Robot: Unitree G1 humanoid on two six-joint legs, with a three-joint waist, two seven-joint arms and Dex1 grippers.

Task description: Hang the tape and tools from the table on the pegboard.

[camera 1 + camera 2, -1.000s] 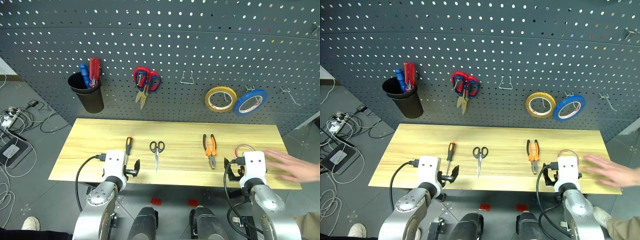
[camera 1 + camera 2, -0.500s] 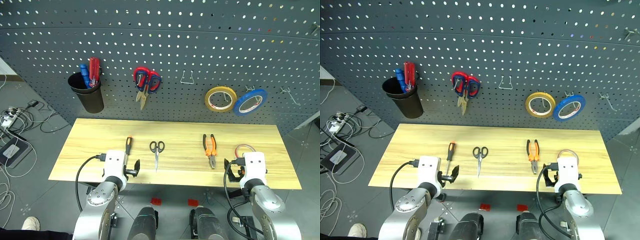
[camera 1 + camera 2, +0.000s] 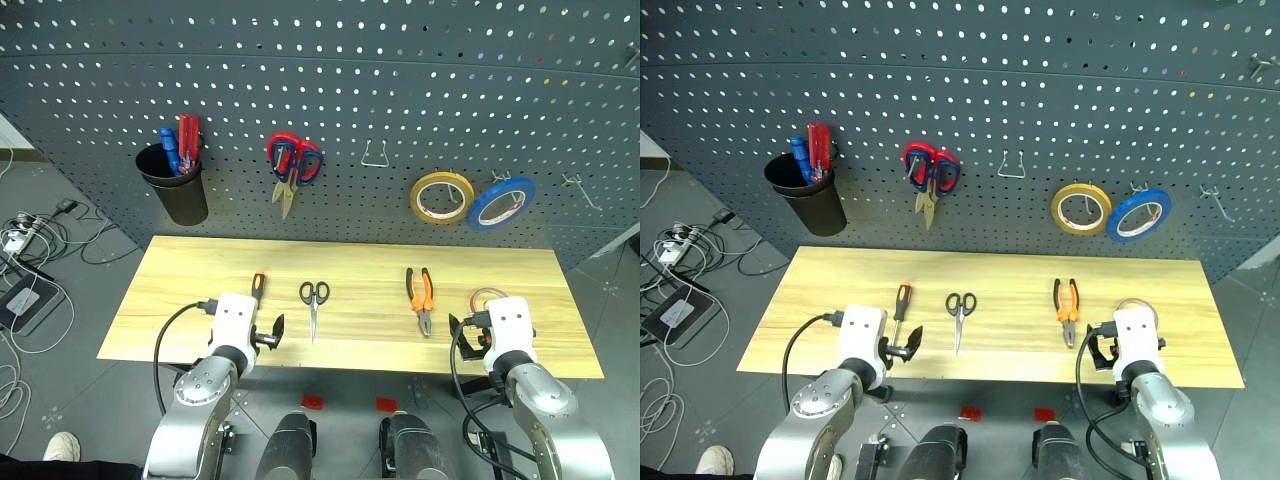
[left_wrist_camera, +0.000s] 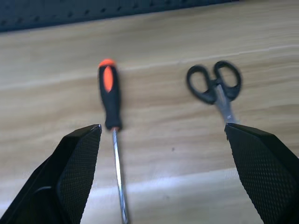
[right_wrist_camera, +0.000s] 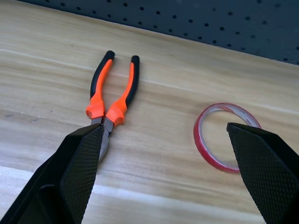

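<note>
The person's hand has left the table point(image 3: 350, 262) (both grippers apparently gaping).

The person's hand that rested on the tabletop point(image 3: 350, 262) beside the red tape point(image 5: 225, 136) is gone. The left gripper point(image 3: 272, 333) sits slightly farther forward.

Left gripper point(image 4: 161, 135), right gripper point(image 5: 163, 135): jaws wide, empty.
</note>
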